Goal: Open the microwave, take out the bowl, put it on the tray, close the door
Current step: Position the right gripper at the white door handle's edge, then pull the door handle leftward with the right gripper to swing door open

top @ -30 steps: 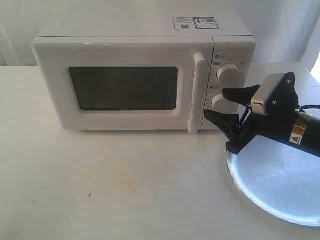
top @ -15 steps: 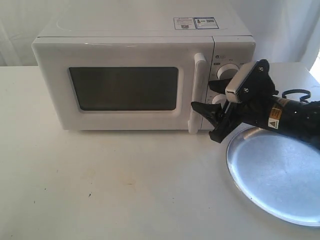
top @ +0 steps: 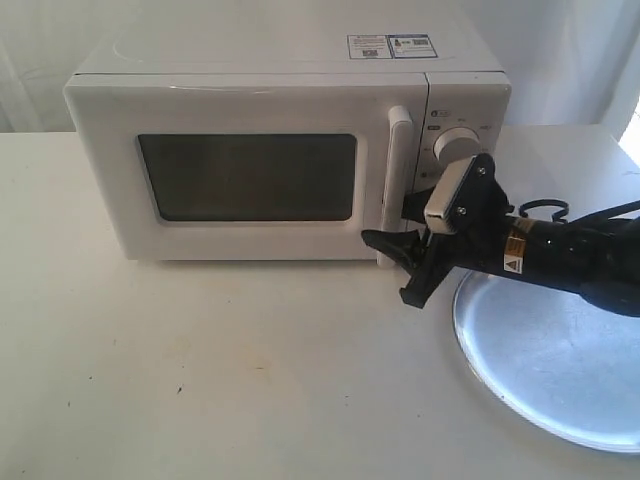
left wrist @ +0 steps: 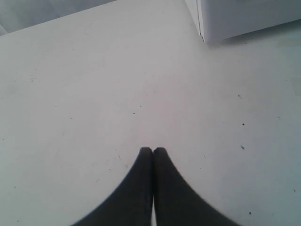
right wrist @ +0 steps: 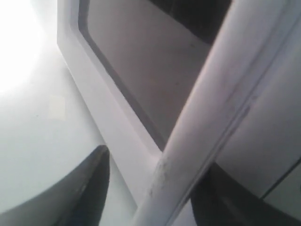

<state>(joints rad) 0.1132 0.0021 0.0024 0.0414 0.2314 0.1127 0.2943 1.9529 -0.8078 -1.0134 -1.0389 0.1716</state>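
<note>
The white microwave (top: 250, 60) stands at the back of the table with its door (top: 110, 180) shut. Nothing can be made out through the dark window (top: 248, 177), so the bowl is hidden. My right gripper (top: 390, 225) is open at the lower part of the vertical bar handle (top: 397, 150). In the right wrist view the handle (right wrist: 211, 103) passes between the spread fingers (right wrist: 91, 188) of the right gripper (right wrist: 155, 193), apart from both. The silver tray (top: 560, 360) lies on the table below the right arm. My left gripper (left wrist: 153, 149) is shut and empty over bare table.
Two round knobs sit right of the handle; the upper knob (top: 457, 143) shows, the lower is behind the right arm. A corner of the microwave (left wrist: 244, 16) appears in the left wrist view. White curtain hangs behind the table (top: 200, 370).
My right gripper has moved left from over the tray, past the knobs, and now straddles the lower part of the door handle. The door has not moved.
</note>
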